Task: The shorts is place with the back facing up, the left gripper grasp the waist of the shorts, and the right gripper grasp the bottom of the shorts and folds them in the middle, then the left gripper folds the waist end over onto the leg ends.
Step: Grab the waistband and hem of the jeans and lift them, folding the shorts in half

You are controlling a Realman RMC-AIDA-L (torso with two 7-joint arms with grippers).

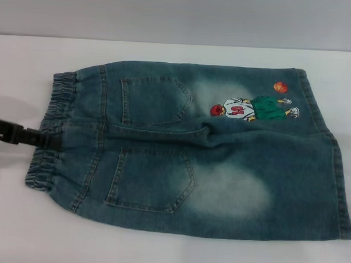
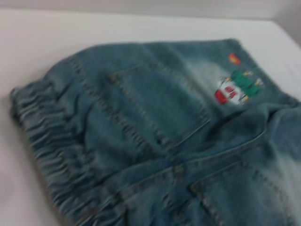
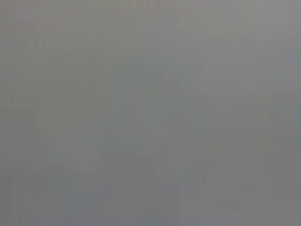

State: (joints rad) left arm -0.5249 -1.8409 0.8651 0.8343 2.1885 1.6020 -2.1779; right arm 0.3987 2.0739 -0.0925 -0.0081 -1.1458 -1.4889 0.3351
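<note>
White tabletop (image 1: pixel 158 253) fills my head view, with grey wall behind. At far left, the left gripper (image 1: pixel 44 138) reaches in at a slant and meets the gathered waistband (image 1: pixel 53 132) mid-width; I cannot tell whether its fingers are clamped. The shorts (image 1: pixel 220 168) lie flat, back up, two pockets showing, embroidered player (image 1: pixel 252 108) toward the far side. Leg ends (image 1: pixel 339 173) sit at right. The right gripper is out of view.

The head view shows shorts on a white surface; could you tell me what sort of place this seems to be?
Probably a lab or test bench set up for folding clothes: a bare white table, a plain grey wall behind it, one pair of denim shorts laid flat, and the left claw at their waistband.
</note>
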